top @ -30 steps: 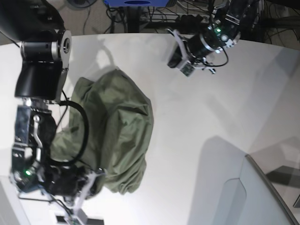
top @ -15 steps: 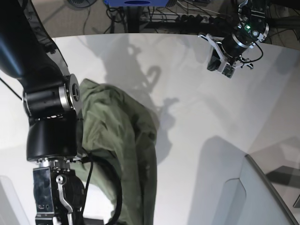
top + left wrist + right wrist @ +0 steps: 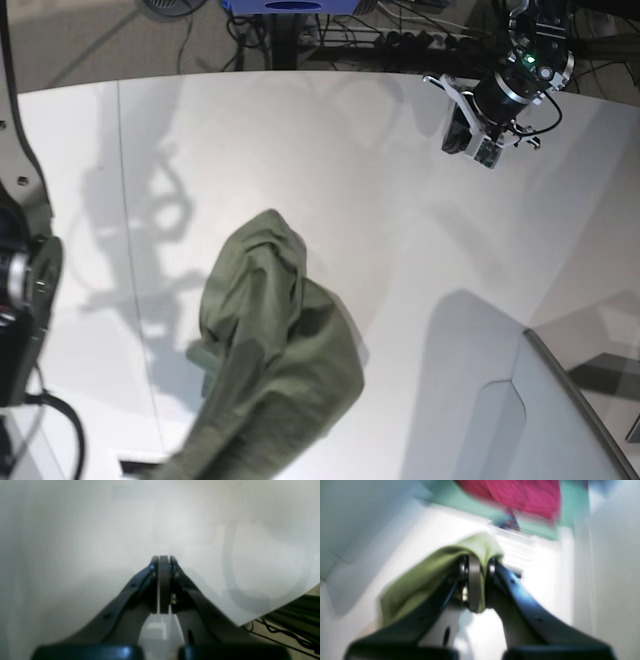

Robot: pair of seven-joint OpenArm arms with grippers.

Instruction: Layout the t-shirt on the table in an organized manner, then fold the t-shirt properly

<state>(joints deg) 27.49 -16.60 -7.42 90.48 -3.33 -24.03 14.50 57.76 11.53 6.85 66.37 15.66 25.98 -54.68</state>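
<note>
Right gripper clamped on a fold of the t-shirt, olive cloth pinched between its jaws. In the base view the shirt hangs bunched, its lower part over the near-left of the table. Left gripper fully closed, holding nothing, over the table's far-right edge, well apart from the shirt.

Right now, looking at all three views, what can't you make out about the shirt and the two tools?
- Right tool: out of the base view; only the blurred right wrist view shows it shut on the shirt.
- Shirt: bunched, so collar and sleeves are hidden in its folds; the base view's bottom edge cuts it off.
- Left tool: shut and empty in its wrist view; too small in the base view to judge.
- Red and teal shapes: too blurred to identify.
</note>
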